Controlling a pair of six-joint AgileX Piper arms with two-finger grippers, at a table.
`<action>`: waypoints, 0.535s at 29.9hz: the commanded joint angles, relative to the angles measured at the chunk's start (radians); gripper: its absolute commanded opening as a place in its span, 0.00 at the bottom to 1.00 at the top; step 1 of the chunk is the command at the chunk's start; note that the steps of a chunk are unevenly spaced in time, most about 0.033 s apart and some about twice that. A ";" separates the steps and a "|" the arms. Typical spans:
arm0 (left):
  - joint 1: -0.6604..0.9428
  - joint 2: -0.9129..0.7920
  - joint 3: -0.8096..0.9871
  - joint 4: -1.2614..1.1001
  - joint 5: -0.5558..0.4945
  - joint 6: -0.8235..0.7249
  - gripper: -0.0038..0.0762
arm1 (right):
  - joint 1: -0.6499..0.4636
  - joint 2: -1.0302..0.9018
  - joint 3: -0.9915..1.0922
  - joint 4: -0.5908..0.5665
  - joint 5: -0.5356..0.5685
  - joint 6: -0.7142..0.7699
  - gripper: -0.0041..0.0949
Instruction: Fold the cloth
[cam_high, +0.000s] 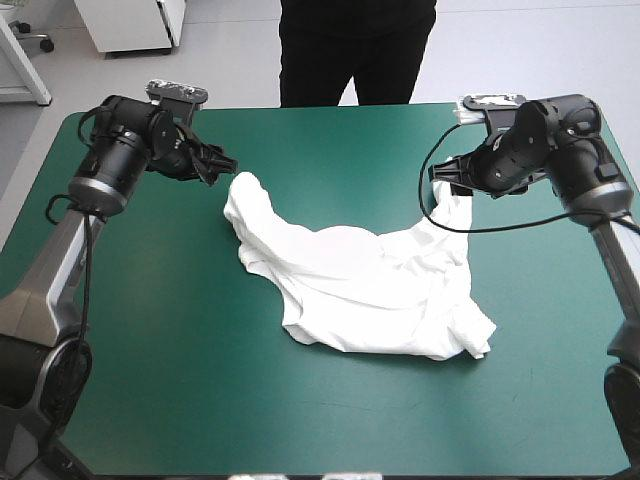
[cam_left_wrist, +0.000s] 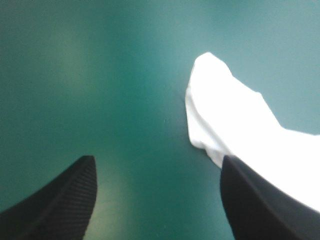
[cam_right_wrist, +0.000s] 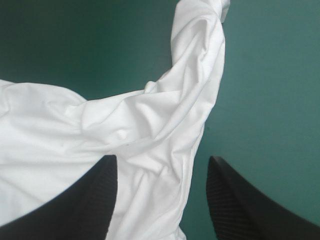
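Lying crumpled at the middle of the table (cam_high: 150, 380), the T-shirt (cam_high: 350, 290) trails one end toward each far corner. You see the left jaws apart beside one end, the right jaws apart over the other.

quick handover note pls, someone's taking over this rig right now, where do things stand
Left gripper: open and empty, high over the table, next to the T-shirt's far-left tip. The cloth lies beside one finger, not between them.
Right gripper: open, above the T-shirt's far-right end. Cloth shows under and between the fingers but is not clamped.
T-shirt: a crumpled white heap mid-table, drawn out towards both grippers.
Done: no fold shows.
Left: probably grasp both ends, spread the T-shirt flat, then fold it.
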 joint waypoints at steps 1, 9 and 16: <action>-0.001 -0.081 -0.007 0.004 0.017 0.001 0.60 | -0.003 -0.135 -0.018 0.008 0.014 -0.015 0.55; 0.053 -0.018 -0.006 -0.126 0.056 0.053 0.60 | -0.003 -0.228 -0.018 -0.010 0.014 -0.015 0.51; 0.076 0.101 -0.006 -0.247 0.032 0.110 0.60 | -0.003 -0.227 -0.014 -0.017 0.014 -0.015 0.49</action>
